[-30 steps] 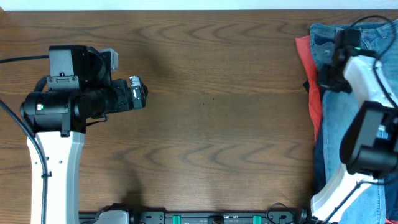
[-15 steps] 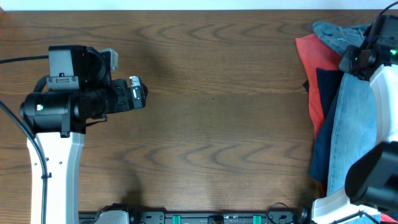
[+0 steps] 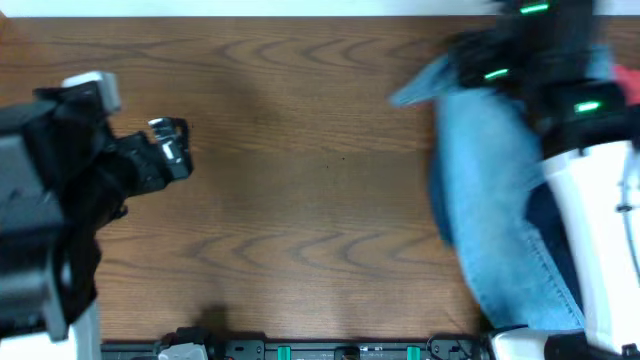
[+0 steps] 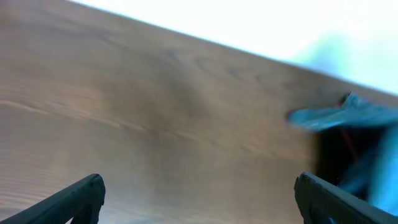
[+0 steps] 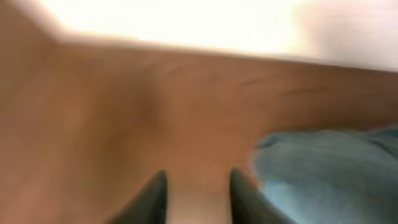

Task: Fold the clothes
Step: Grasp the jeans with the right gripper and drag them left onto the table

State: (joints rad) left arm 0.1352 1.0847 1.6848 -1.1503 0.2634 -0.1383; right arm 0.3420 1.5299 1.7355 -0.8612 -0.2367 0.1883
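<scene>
1. On the right part of the wooden table [image 3: 300, 200], found light-blue denim jeans [image 3: 490, 200] lying in a long slanted strip from the far edge toward the near edge, with one blurred corner jutting left at the far end.
2. Noted a dark navy garment [image 3: 548, 215] showing at the right edge of the jeans, beside the white link of the right arm [image 3: 600, 230]. Saw a sliver of coral-red cloth [image 3: 630, 85] at the far right margin.
3. Recorded the right arm's dark wrist above the far end of the jeans. Could not make out its fingers from overhead owing to blur.
4. From the right wrist view, observed the right gripper [image 5: 198, 177] with a narrow gap between its fingers, bare wood showing through and nothing held. Placed the jeans just right of those fingers; could not determine contact.
5. Noted the left gripper [image 3: 170, 150] over bare wood at the table's left, well apart from the clothes, with its fingers [image 4: 81, 193] spread wide and empty.
</scene>
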